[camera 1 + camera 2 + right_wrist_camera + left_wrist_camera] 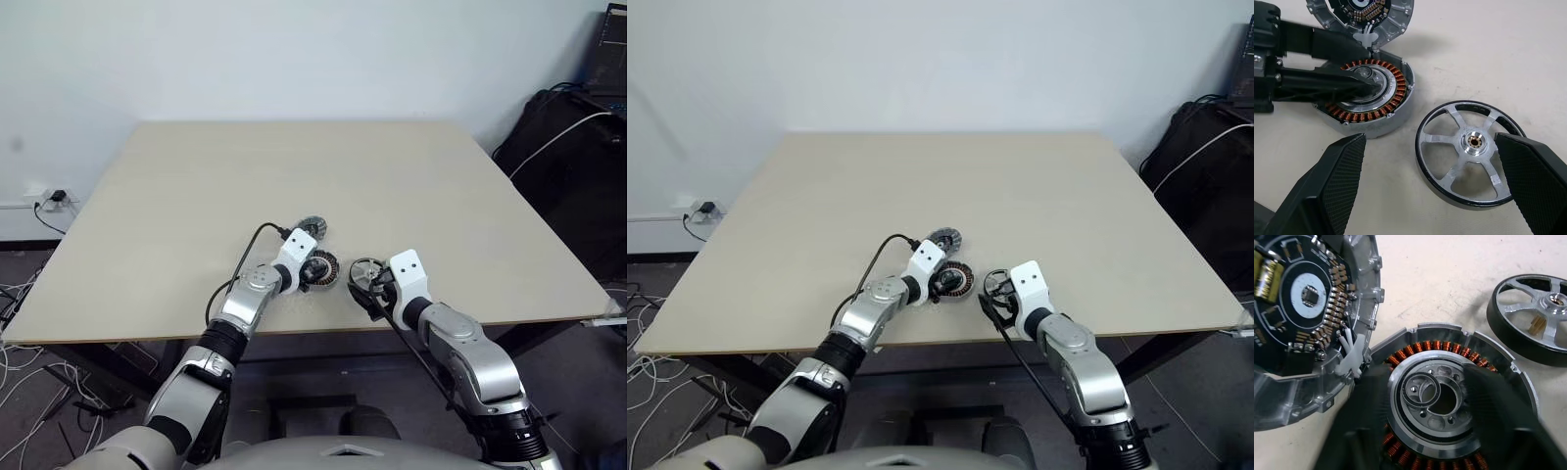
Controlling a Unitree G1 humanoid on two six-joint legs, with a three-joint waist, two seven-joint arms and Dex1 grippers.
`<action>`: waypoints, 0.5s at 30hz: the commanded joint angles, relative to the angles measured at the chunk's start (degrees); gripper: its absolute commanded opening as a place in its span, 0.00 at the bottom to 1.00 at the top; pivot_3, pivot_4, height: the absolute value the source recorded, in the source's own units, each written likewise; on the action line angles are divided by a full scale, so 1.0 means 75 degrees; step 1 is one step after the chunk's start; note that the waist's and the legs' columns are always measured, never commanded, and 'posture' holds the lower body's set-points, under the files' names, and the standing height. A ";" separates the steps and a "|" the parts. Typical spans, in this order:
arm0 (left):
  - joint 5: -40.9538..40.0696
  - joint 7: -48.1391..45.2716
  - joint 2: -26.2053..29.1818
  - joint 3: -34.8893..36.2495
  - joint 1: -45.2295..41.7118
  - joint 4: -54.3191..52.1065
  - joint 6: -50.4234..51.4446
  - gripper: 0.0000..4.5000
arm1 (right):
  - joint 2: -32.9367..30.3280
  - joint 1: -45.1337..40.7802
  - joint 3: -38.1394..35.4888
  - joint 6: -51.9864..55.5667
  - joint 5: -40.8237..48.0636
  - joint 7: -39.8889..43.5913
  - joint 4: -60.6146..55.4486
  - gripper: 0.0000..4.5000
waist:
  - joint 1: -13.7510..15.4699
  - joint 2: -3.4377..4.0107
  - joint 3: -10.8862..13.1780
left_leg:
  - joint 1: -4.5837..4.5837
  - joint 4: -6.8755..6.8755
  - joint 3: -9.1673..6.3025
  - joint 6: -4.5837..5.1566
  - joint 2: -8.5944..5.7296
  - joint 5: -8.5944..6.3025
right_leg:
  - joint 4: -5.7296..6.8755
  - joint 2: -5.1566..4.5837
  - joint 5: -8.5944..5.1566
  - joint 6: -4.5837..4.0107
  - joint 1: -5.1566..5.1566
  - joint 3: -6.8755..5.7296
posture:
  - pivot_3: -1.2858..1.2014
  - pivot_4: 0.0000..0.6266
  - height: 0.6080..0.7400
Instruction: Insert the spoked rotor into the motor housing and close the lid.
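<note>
The motor housing [1371, 95], a grey cup ringed with copper windings, lies near the table's front edge. A thin small ring [1420, 389] rests on its pale centre. My left gripper [312, 269] hovers right over the housing, open, its black fingers [1327, 81] apart above the windings and holding nothing. The lid [1308, 308], a ribbed grey disc with a dark circuit board facing up, lies just behind the housing, and white wires join the two. The spoked rotor [1469, 147] lies flat to the housing's right. My right gripper [1430, 142] stands wide open, one finger on either side of the rotor.
All the parts sit close to the front edge of the beige table [294, 166]. A black cable [240, 259] loops beside my left wrist. Dark bags and cables [578, 147] stand off the table's right side.
</note>
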 commanded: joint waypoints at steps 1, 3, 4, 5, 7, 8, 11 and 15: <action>-0.0184 -0.0020 -0.0050 0.0171 0.0077 -0.0864 -0.0100 0.74 | 0.0022 -0.0124 -0.0132 -0.0046 0.0066 0.0005 -0.0246 1.00 | -0.0003 0.0000 0.0000 | 0.0000 0.0000 0.0000 0.0000 0.0000 0.0000 | 0.0000 0.0000 0.0000 0.0000 -0.0001 0.0000 | 0.52 0.00 1.00; -0.0206 0.0011 -0.0021 0.0219 0.0205 -0.1183 -0.0031 0.74 | 0.0022 -0.0144 -0.0121 -0.0057 0.0063 0.0021 -0.0207 1.00 | -0.0004 0.0000 0.0000 | -0.0001 0.0000 0.0000 0.0000 0.0001 0.0000 | 0.0000 0.0000 0.0001 -0.0001 -0.0001 0.0001 | 0.52 0.00 1.00; -0.0209 0.0030 -0.0004 0.0242 0.0274 -0.1338 0.0007 0.64 | 0.0023 -0.0151 -0.0114 -0.0063 0.0060 0.0026 -0.0190 1.00 | -0.0004 0.0000 0.0000 | -0.0001 0.0000 0.0000 0.0000 0.0001 0.0000 | 0.0000 0.0000 0.0001 -0.0002 -0.0001 0.0000 | 0.52 0.00 1.00; -0.0224 0.0015 0.0020 0.0258 0.0352 -0.1501 0.0055 0.59 | 0.0025 -0.0158 -0.0104 -0.0069 0.0054 0.0030 -0.0171 1.00 | -0.0004 0.0000 0.0000 | -0.0001 0.0000 0.0000 0.0000 0.0001 0.0000 | 0.0000 0.0000 0.0001 -0.0002 -0.0001 0.0000 | 0.52 0.00 1.00; -0.0274 -0.0007 0.0041 0.0285 0.0519 -0.1835 0.0149 0.45 | 0.0019 -0.0173 -0.0098 -0.0076 0.0050 0.0047 -0.0137 1.00 | -0.0008 0.0001 0.0000 | 0.0000 0.0000 0.0000 0.0000 0.0001 0.0000 | 0.0000 0.0000 0.0001 -0.0002 -0.0001 0.0000 | 0.52 0.00 1.00; -0.0296 -0.0010 0.0045 0.0294 0.0607 -0.2000 0.0195 0.37 | 0.0017 -0.0180 -0.0096 -0.0079 0.0048 0.0054 -0.0125 1.00 | -0.0010 0.0001 0.0000 | 0.0000 0.0000 0.0000 0.0000 0.0001 0.0000 | 0.0000 0.0000 0.0001 -0.0002 -0.0001 0.0001 | 0.52 0.00 1.00; -0.0369 -0.0009 0.0096 0.0270 0.0972 -0.2597 0.0321 0.15 | 0.0018 -0.0192 -0.0108 -0.0082 0.0053 0.0069 -0.0112 1.00 | -0.0015 0.0001 0.0000 | 0.0000 0.0000 0.0001 0.0000 0.0001 0.0000 | 0.0000 0.0000 0.0001 -0.0002 -0.0001 0.0001 | 0.52 0.00 1.00; -0.0464 0.0162 0.0213 0.0401 0.1823 -0.3614 0.0447 0.00 | 0.0110 -0.0241 -0.0187 0.0014 0.0086 -0.0024 -0.0136 1.00 | -0.0045 0.0003 -0.0002 | 0.0000 0.0000 0.0001 0.0000 0.0003 0.0000 | 0.0000 0.0001 0.0002 -0.0003 -0.0001 0.0002 | 0.52 0.00 1.00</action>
